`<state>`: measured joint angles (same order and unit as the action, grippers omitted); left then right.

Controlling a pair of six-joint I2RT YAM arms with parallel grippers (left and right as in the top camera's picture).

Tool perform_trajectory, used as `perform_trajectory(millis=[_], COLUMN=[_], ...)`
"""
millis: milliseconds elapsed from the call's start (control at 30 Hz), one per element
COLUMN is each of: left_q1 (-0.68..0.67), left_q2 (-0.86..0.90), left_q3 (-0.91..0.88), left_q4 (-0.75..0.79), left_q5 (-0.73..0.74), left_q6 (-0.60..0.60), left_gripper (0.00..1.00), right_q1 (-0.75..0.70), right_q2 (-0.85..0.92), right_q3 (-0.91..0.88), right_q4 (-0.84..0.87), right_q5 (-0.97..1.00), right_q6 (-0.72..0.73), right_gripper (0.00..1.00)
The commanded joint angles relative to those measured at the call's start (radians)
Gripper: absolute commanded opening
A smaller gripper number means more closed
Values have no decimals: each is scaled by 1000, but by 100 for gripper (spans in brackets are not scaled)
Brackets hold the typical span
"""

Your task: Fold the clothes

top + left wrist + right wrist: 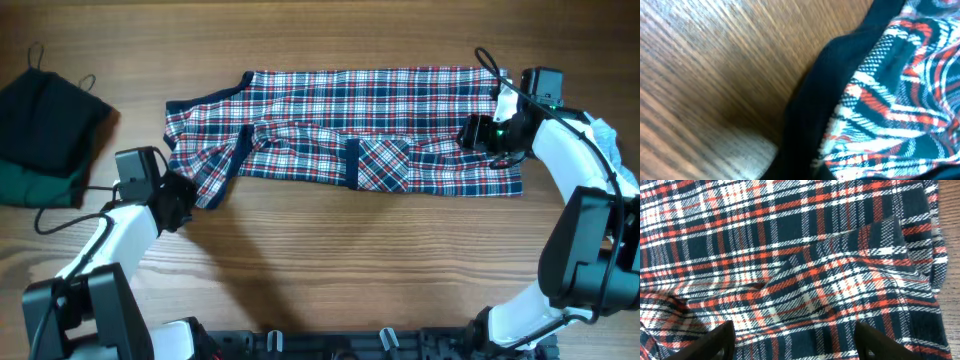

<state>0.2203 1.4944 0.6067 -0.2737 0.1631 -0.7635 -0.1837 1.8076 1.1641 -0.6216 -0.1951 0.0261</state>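
Across the far half of the desk (pixel 330 280), from overhead: plaid shirt (pixel 350 130) spread long from left to right, rumpled along its near edge, already folded over lengthwise. Left end effector (pixel 183 197) at the shirt's near-left corner; right end effector (pixel 478 133) over its right end. Likely step: straightening the near-left corner of the folded cloth. At the far-left corner, a dark bundle (pixel 45 130), black over green, well apart from the shirt and out of the way.

From the left wrist, blurred: navy trim (pixel 815 100) and plaid cloth against bare wood. No fingers made out; impossible to tell whether closed on the hem.

From the right wrist: two dark fingertips (pixel 715 340) spread wide above wrinkled plaid, gripping nothing. Next, probably: left end effector draws the shirt's left end further left, right one stays still. Main hindrance: the wrinkles bunched beneath.
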Motion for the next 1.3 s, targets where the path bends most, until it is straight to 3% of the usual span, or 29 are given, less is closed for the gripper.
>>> perform_trajectory(millis=[0, 67, 167, 433, 633, 667, 700, 900, 1033, 1133, 1267], left_q1=[5, 5, 4, 4, 5, 4, 5, 4, 4, 5, 4], left_q2=[-79, -124, -139, -119, -64, -64, -64, -64, -64, -61, -35], left_q3=[24, 69, 130, 136, 136, 136, 136, 136, 136, 136, 136], left_q4=[-57, -93, -116, -28, 67, 72, 80, 116, 167, 178, 216], left_q5=[11, 8, 4, -60, 13, 32, 67, 94, 45, -37, -53], left_q6=[27, 34, 134, 184, 164, 117, 21, -287, -319, -455, -544], left_gripper=[4, 4, 5, 14, 8, 4, 4, 4, 4, 4, 4], right_q1=[10, 10, 10, 10, 10, 10, 10, 10, 10, 10, 10], right_q2=[-23, -23, -23, -23, -23, -23, -23, -19, -14, -14, -14], right_q3=[6, 6, 6, 6, 6, 6, 5, 5, 5, 5, 5], right_q4=[0, 0, 0, 0, -1, -1, -2, -9, -8, -8, -8], right_q5=[-16, -16, -16, -16, -16, -16, -16, -16, -17, -16, -16], right_q6=[0, 0, 0, 1, 0, 0, 0, 0, 0, 0, -1], right_gripper=[77, 77, 77, 77, 77, 77, 77, 77, 76, 77, 76])
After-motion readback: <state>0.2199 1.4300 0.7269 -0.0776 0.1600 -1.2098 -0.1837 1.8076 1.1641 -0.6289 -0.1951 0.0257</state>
